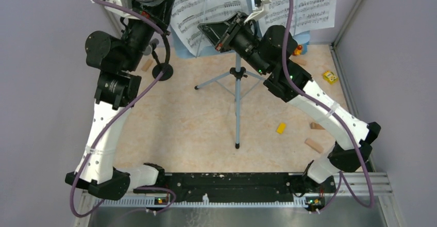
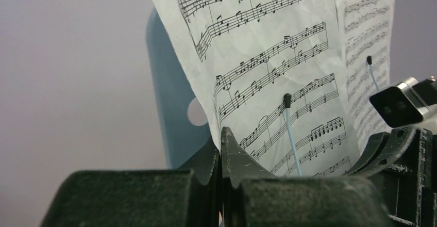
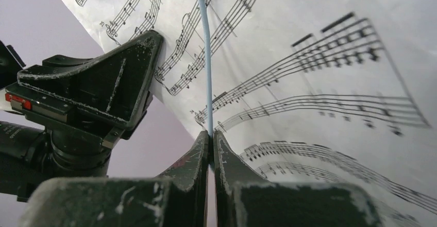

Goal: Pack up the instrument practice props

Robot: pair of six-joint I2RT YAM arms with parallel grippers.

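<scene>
The light blue music desk [image 2: 167, 103] stands on grey tripod legs [image 1: 237, 100] at the back of the table. Two white music sheets [image 1: 206, 2] [image 1: 304, 2] lean on it. My left gripper [image 1: 166, 4] is shut on the left edge of the left sheet [image 2: 268, 57], with the jaws pinching the paper [image 2: 221, 136]. My right gripper [image 1: 204, 28] is shut on the desk's thin light blue page-holder wire [image 3: 207, 62], near its middle. A black round-based mic holder [image 1: 163, 74] stands under my left arm. No microphone shows clearly.
Small wooden blocks [image 1: 314, 145] [image 1: 317, 126] [image 1: 147, 65], a yellow block [image 1: 281, 128], a yellow toy [image 1: 330, 76] and an orange toy [image 1: 298, 49] lie on the table. Grey walls close in on the left, back and right. The two grippers are close together at the desk.
</scene>
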